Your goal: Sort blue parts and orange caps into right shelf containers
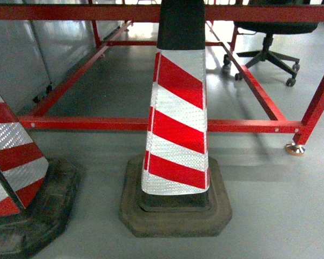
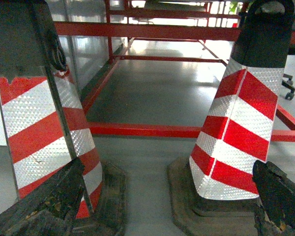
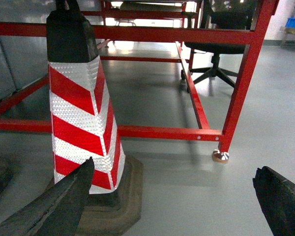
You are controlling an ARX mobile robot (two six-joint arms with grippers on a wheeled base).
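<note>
Both jaws agape — striped cone (image 1: pixel 175 124) stands ahead.

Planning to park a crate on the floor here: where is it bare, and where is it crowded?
Bare floor lies right of the middle cone, up to the red frame foot, and inside the red frame. Crowded: the narrow gap between that cone and the left cone.

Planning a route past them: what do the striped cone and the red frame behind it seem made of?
Cone: probably flexible plastic wrapped in glittery red-and-white reflective sheeting, on a dull, scuffed black base, likely rubber. Red frame: looks like painted metal tubing, glossy, with bolt heads showing.
</note>
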